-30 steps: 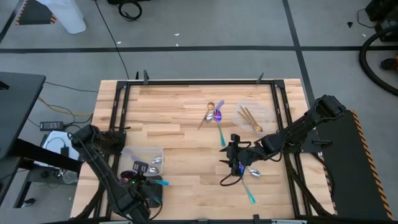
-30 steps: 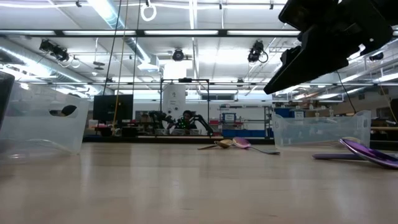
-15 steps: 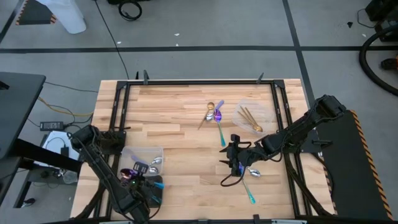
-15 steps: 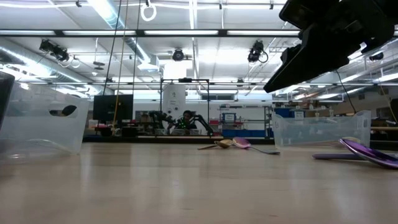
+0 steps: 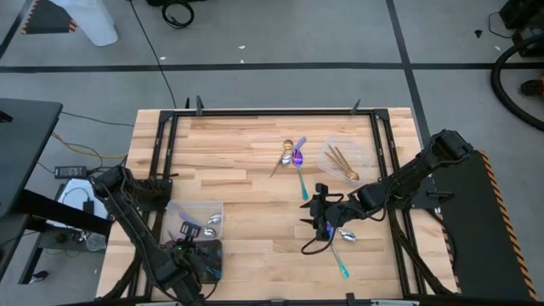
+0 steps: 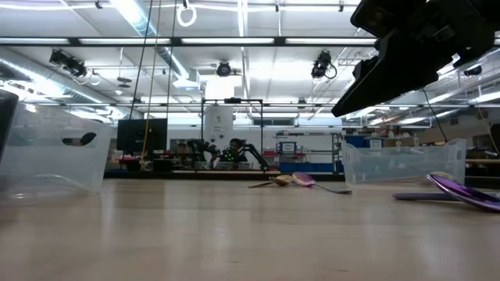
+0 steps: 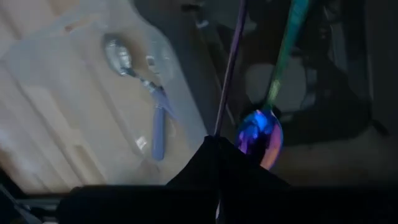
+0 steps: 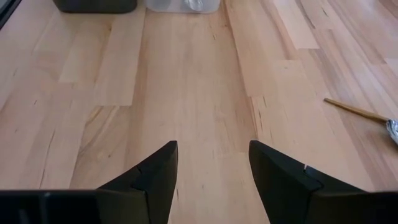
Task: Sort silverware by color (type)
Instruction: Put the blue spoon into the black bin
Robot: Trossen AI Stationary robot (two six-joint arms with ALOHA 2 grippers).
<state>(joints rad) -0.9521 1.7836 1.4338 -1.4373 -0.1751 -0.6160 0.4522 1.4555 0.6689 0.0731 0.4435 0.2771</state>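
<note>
The left gripper's [image 5: 189,252] fingers are now clenched shut above the dark grey tray [image 5: 204,259]; the iridescent spoon [image 7: 261,130] it carried a second ago is still held between them. The right gripper [image 5: 320,216] stays spread open, unmoved, hovering mid-table beside a teal-handled spoon [image 5: 339,257].

Iridescent purple-blue spoon [image 7: 260,134] with teal handle; silver spoon [image 7: 121,56]; gold utensils [image 5: 342,163]; pale wood table [image 5: 238,153].
</note>
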